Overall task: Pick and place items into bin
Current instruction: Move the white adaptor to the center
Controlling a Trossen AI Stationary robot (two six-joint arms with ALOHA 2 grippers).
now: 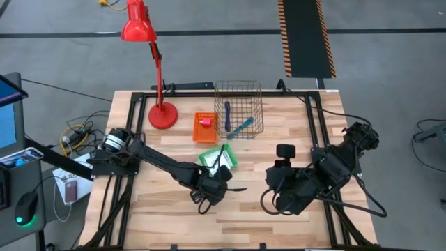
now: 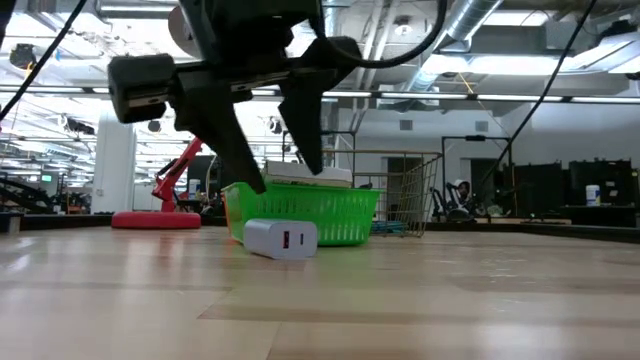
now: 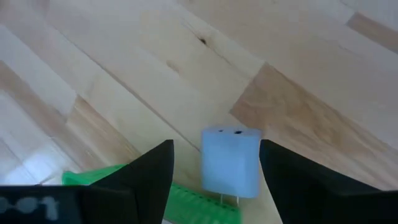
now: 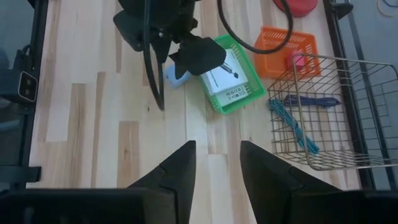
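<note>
Right now left gripper [image 3: 214, 171] jaws open, straddling pale lavender block [image 3: 231, 162] on tabletop [image 3: 298, 74] beside green basket [image 2: 300, 212]. Likely light, rigid, slick: pinch flat sides. Right gripper [image 4: 217, 165] mostly shut, idle.

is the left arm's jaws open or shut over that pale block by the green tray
Open: in the left wrist view the left gripper fingers stand either side of the pale block, gaps visible, beside the green tray.

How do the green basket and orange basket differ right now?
The green basket holds a white card pack; the orange basket holds a small pink block. Green sits beside the left gripper, orange beside the wire bin. Both are small plastic trays on the table.
</note>
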